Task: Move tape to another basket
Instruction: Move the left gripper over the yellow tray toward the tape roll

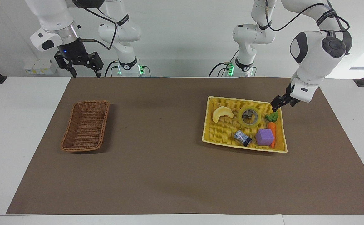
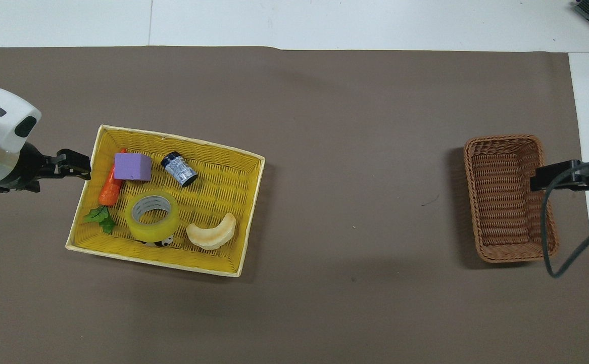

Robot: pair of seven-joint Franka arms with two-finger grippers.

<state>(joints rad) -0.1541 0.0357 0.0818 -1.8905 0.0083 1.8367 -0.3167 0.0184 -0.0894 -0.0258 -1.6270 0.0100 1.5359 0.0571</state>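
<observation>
The tape (image 1: 249, 116) (image 2: 153, 217), a yellow ring with a pale core, lies flat in the yellow basket (image 1: 243, 100) (image 2: 178, 136). The brown wicker basket (image 1: 86, 125) (image 2: 506, 197) stands empty toward the right arm's end of the table. My left gripper (image 1: 277, 106) (image 2: 80, 167) is open and empty, high over the yellow basket's rim at the left arm's end, beside the carrot's leaves and apart from the tape. My right gripper (image 1: 84, 73) (image 2: 537, 181) is open and empty; it waits raised near the wicker basket.
In the yellow basket with the tape lie a pale crescent toy (image 1: 222, 113) (image 2: 212, 233), a toy carrot (image 1: 272, 131) (image 2: 108, 187), a purple block (image 1: 264, 137) (image 2: 133, 167) and a small dark can (image 1: 242, 137) (image 2: 179, 169). A brown mat covers the table between the baskets.
</observation>
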